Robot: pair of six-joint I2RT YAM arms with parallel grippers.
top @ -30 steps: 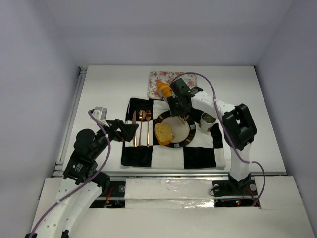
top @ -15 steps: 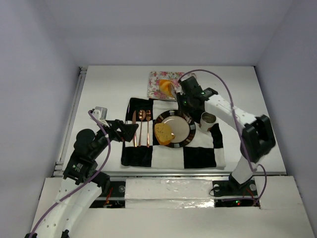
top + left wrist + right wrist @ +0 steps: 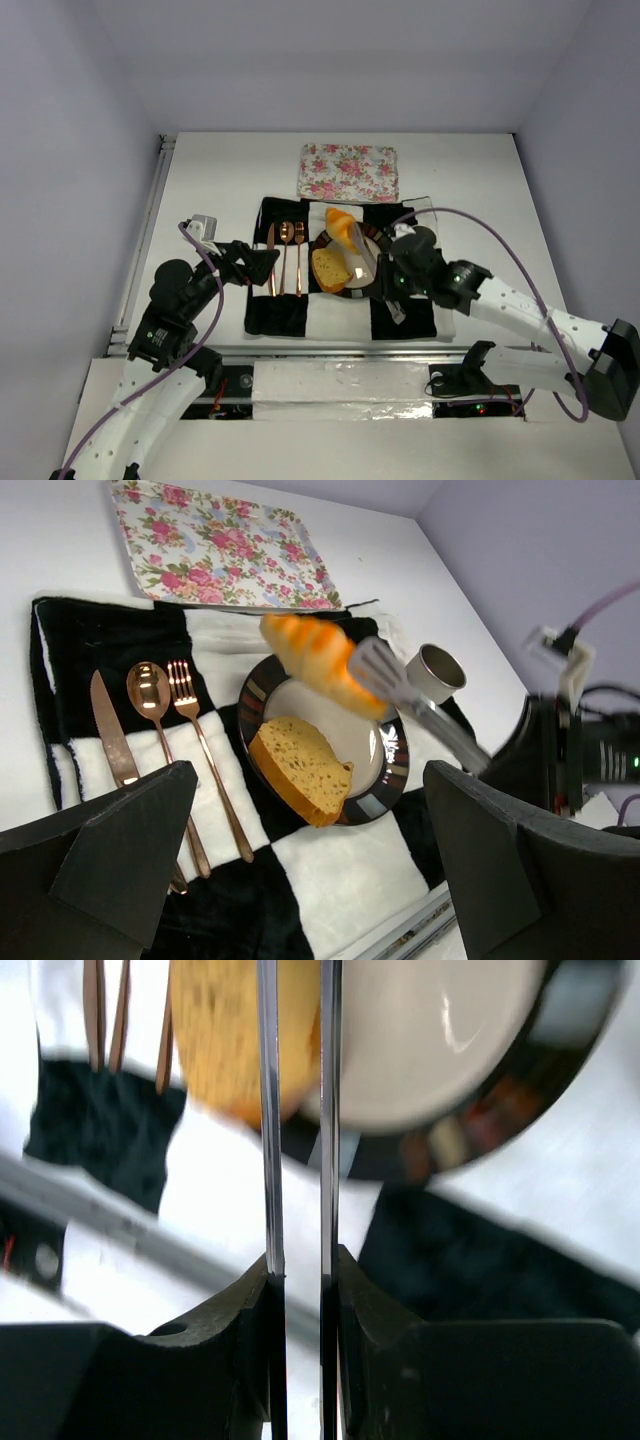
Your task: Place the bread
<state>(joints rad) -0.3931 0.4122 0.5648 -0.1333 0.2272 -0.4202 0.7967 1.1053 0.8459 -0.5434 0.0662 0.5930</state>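
The bread is two pieces. A tan slice [image 3: 330, 268] [image 3: 298, 768] lies on the left of the dark-rimmed plate [image 3: 336, 293] [image 3: 385, 785]. A glossy orange roll [image 3: 340, 225] [image 3: 322, 660] hangs over the plate's far edge, pinched in metal tongs [image 3: 362, 262] [image 3: 420, 705]. My right gripper [image 3: 393, 285] [image 3: 300, 1270] is shut on the tongs' two blades [image 3: 270, 1110], near the plate's right front. My left gripper [image 3: 262, 265] [image 3: 310, 800] stands open left of the cutlery, with nothing in it.
A black-and-white checkered mat [image 3: 300, 310] carries the plate and a copper knife, spoon and fork [image 3: 285, 258] [image 3: 150, 695]. A floral tray [image 3: 348, 172] [image 3: 215, 545] lies behind it. A metal cup [image 3: 438, 672] stands right of the plate.
The right arm has swung back from the floral tray toward the near side, bringing the roll in the tongs over the plate. The left arm has not moved.
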